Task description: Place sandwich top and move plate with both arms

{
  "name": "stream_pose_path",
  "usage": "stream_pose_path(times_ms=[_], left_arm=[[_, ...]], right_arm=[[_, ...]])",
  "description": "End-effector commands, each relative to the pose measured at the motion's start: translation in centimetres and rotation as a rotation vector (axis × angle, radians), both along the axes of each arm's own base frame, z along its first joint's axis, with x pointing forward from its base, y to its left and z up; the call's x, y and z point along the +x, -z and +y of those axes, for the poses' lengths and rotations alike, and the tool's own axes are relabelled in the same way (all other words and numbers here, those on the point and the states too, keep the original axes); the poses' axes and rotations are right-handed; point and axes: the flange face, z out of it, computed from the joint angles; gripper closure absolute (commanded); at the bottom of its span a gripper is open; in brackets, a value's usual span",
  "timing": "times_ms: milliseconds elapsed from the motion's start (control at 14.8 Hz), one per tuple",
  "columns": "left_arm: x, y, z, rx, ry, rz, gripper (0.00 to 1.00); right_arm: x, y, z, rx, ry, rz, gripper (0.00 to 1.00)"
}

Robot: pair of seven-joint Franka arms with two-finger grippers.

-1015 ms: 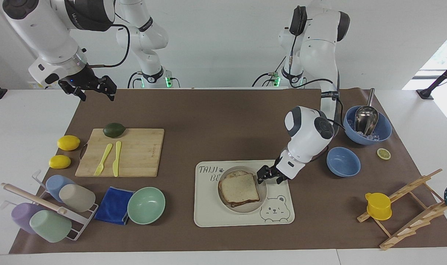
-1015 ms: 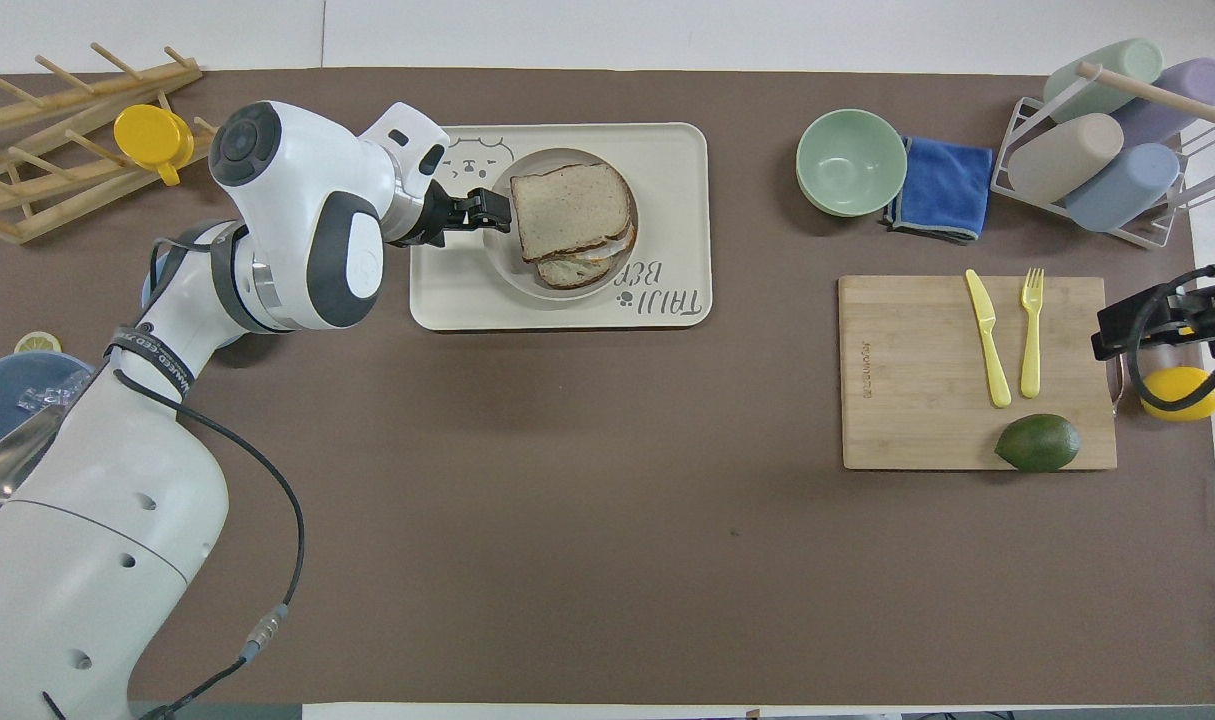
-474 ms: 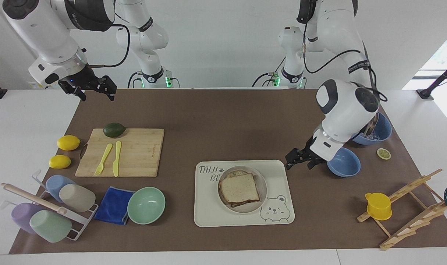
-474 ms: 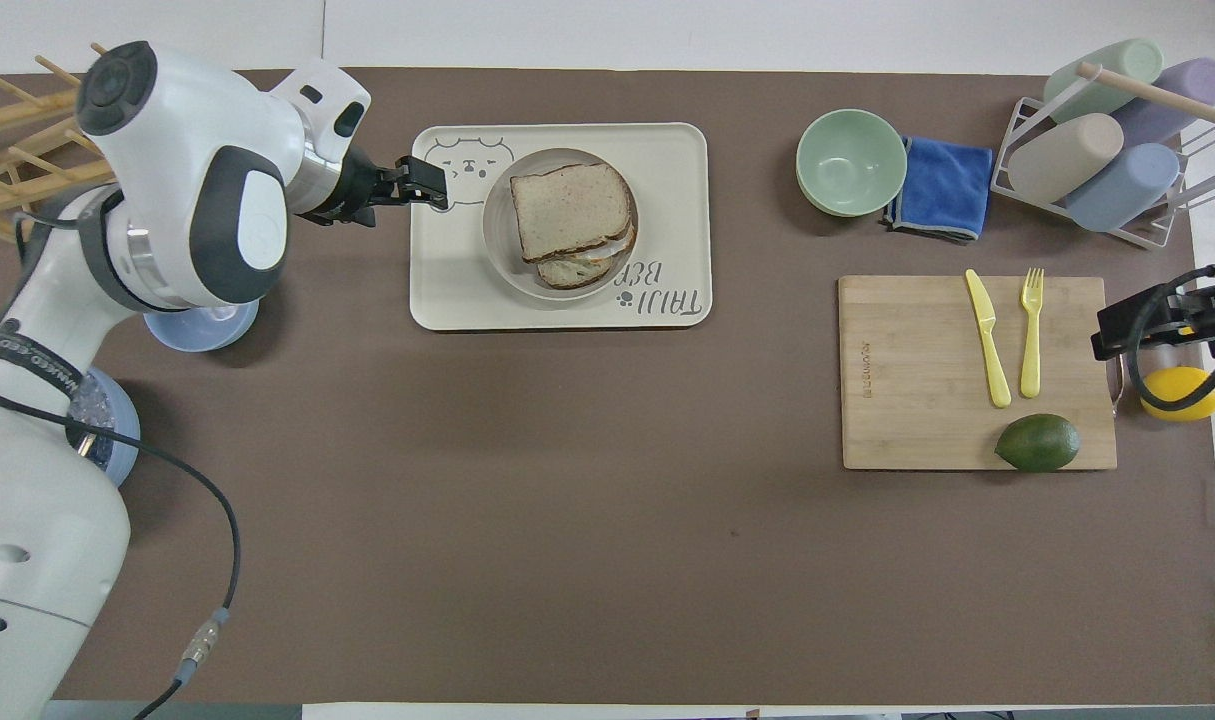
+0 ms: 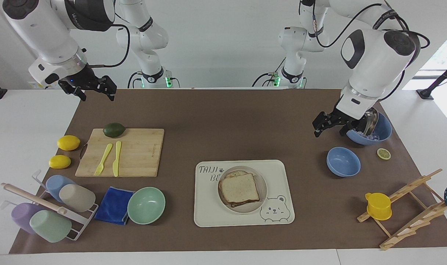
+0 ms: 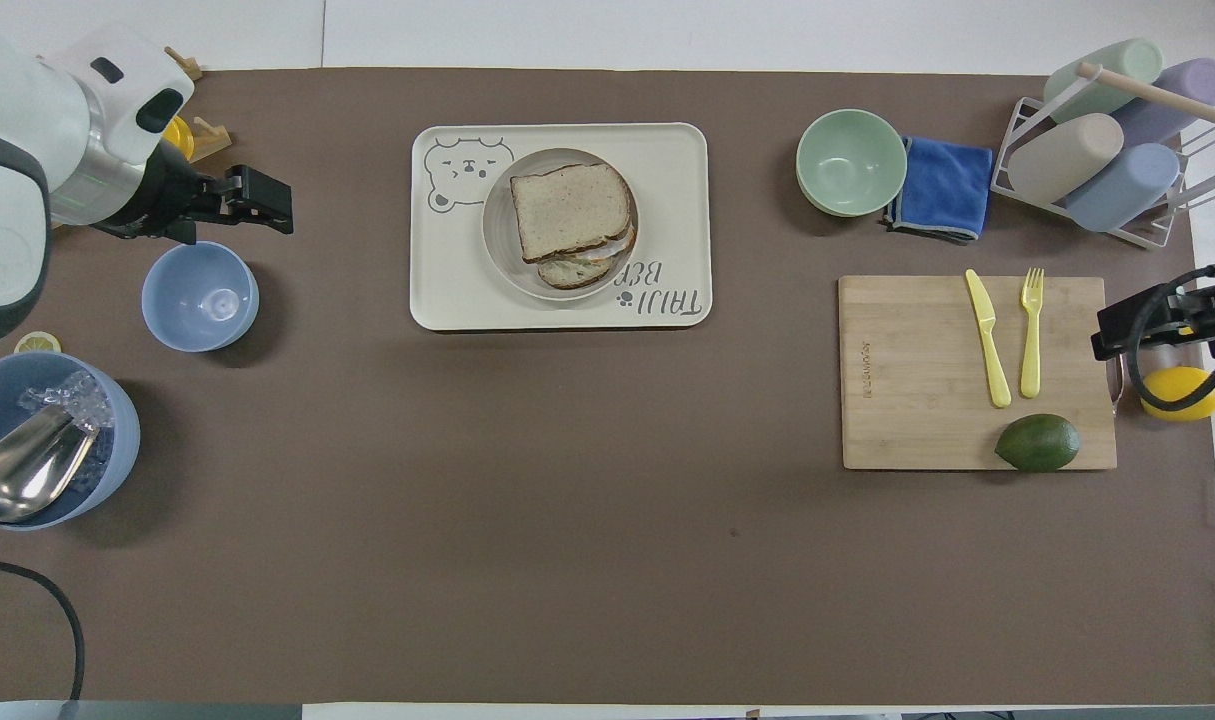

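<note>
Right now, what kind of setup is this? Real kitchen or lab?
Most likely a lab bench staged as a kitchen: a brown mat on a white table against bare white walls, with props laid out on it, such as a cutting board with plastic cutlery, a cup rack, and a sandwich on a plate.

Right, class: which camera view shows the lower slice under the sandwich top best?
The overhead view: the lower slice juts out from under the sandwich top on the plate. The facing view shows only a thin edge of it.
</note>
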Motion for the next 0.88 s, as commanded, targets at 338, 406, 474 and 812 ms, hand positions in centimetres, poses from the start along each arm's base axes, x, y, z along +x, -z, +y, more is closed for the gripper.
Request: stream_pose_path(times_ms=[338, 406, 474, 812], left_arm=[[-7.9, -4.5, 5.2, 0.052, 0.001, 0.089, 0.00], [-8.3, -4.4, 4.9, 0.057, 0.018, 0.111, 0.00], [-8.4, -4.3, 4.3, 0.062, 0.030, 0.113, 0.00], [-6.8, -4.5, 3.6, 0.051, 0.060, -0.006, 0.00]], right_arm=[[-0.3, 0.0, -0.1, 0.013, -0.013, -0.001, 0.00], [-0.3, 0.0, -0.1, 0.015, -0.013, -0.001, 0.00], [-0.3, 0.0, -0.1, 0.015, -0.012, 0.001, 0.00], [-0.2, 0.0, 0.1, 0.016, -0.015, 0.001, 0.00]])
